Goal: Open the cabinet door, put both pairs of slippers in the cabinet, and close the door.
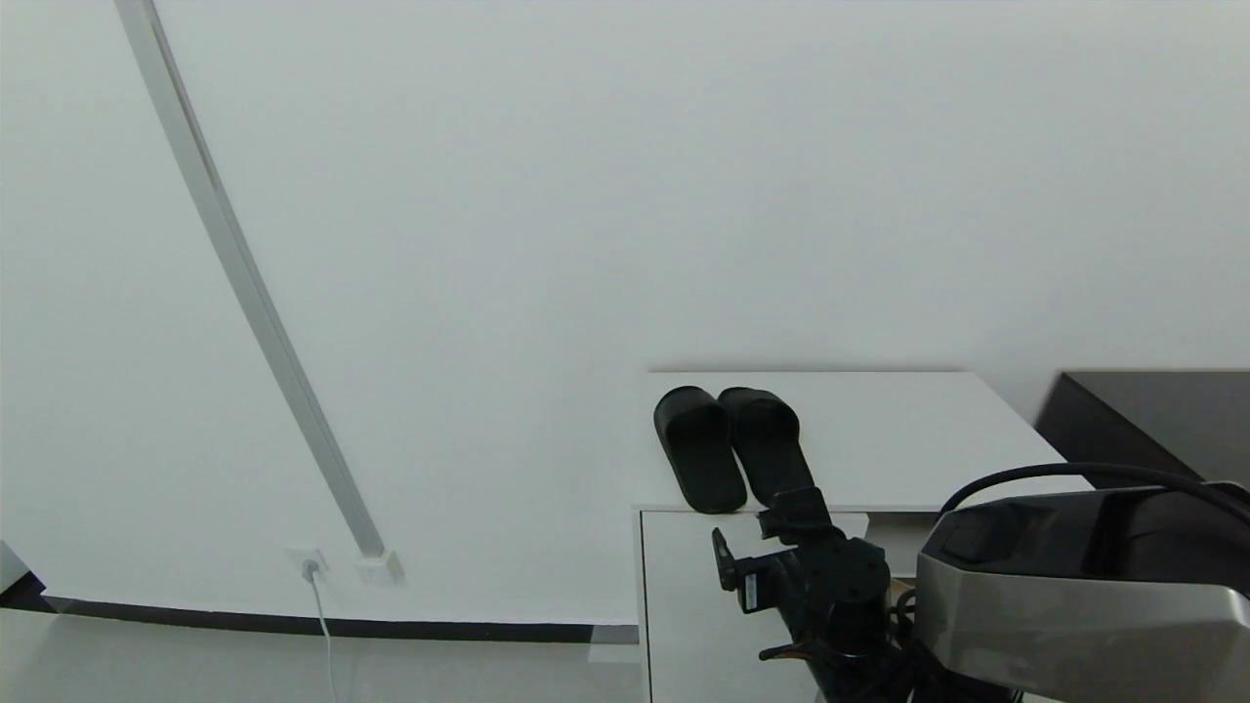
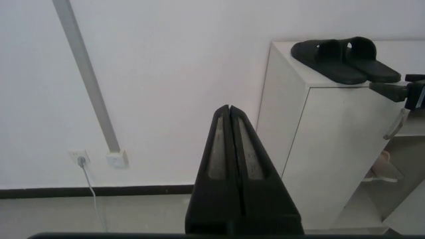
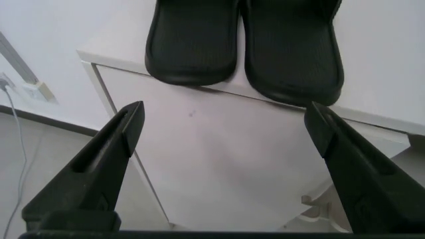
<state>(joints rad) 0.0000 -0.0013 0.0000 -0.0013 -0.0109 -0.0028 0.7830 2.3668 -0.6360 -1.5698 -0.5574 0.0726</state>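
The black slippers [image 1: 732, 444] lie paired on top of the white cabinet [image 1: 898, 430], heels at its front edge — likely light, flexible foam, best pinched at a heel or strap — just beyond the wide-open, empty right end effector [image 3: 226, 113]; the left end effector [image 2: 229, 111] is closed and empty.

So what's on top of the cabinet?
One pair of black slippers, side by side at the cabinet's front edge. The open right claw hides one heel in the head view.
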